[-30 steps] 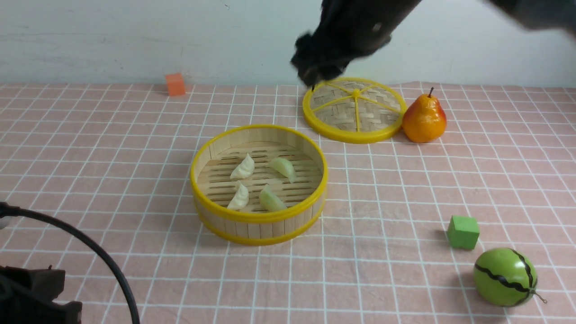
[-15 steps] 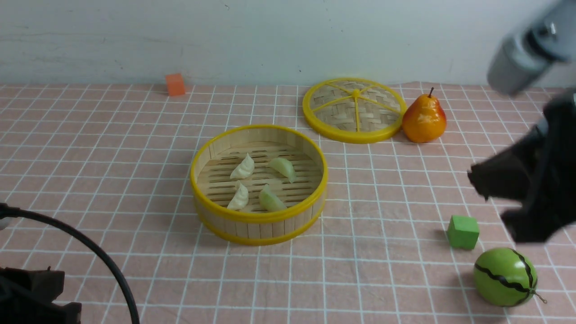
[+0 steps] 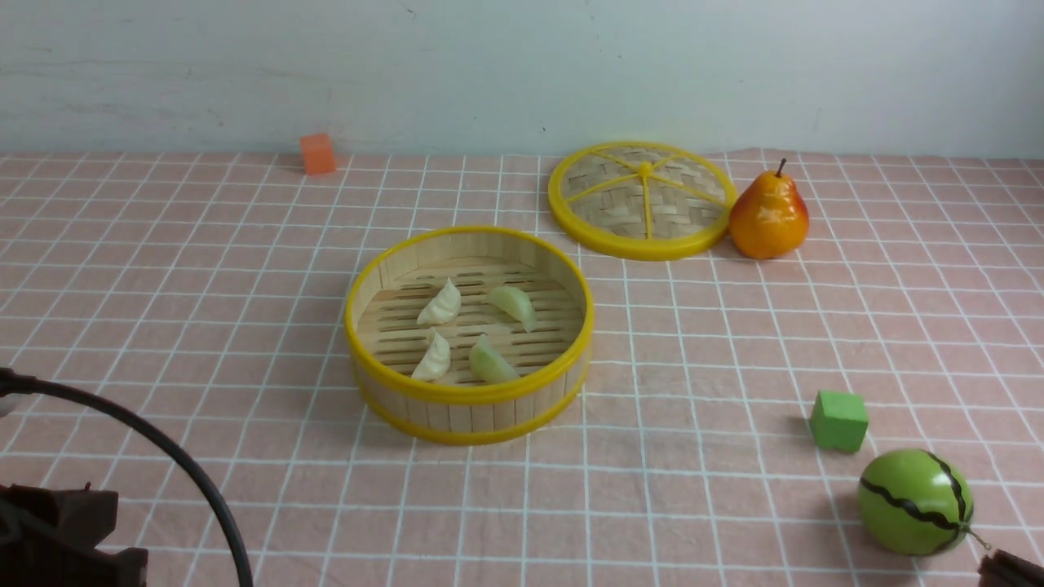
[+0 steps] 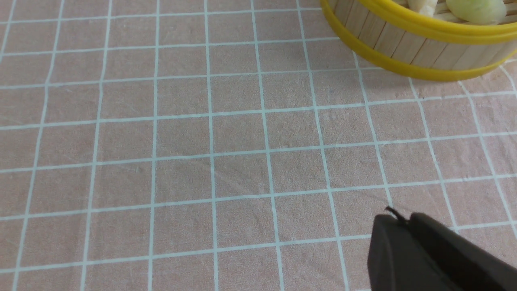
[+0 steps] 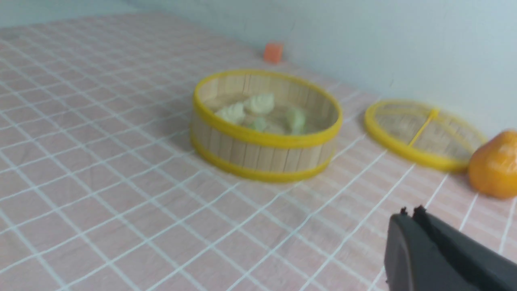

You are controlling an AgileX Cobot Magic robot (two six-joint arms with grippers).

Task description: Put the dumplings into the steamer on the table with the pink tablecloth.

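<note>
The steamer (image 3: 469,397) stands mid-table on the pink tablecloth (image 3: 204,285). Inside it lie two cream-white dumplings (image 3: 440,303) (image 3: 434,357) and two pale green dumplings (image 3: 514,306) (image 3: 492,361). My left gripper (image 4: 404,220) is shut and empty, well above the cloth, near and to the left of the steamer's wall (image 4: 420,44). Its arm shows at the bottom left of the front view. My right gripper (image 5: 410,212) is shut with nothing in it, well to the right of the steamer (image 5: 262,155). Only a sliver of that arm (image 3: 1011,568) shows in the front view's bottom right corner.
The steamer's flat woven lid (image 3: 643,200) lies behind it to the right, with a pear (image 3: 769,216) beside the lid. A green cube (image 3: 838,421) and a small toy watermelon (image 3: 915,501) sit front right. An orange cube (image 3: 317,152) stands by the back wall. A black cable (image 3: 163,444) arcs at front left.
My right arm swung from above the lid at the back, down the right side, and out to the lower right corner, shutting its gripper. The steamer and dumplings stayed put.
</note>
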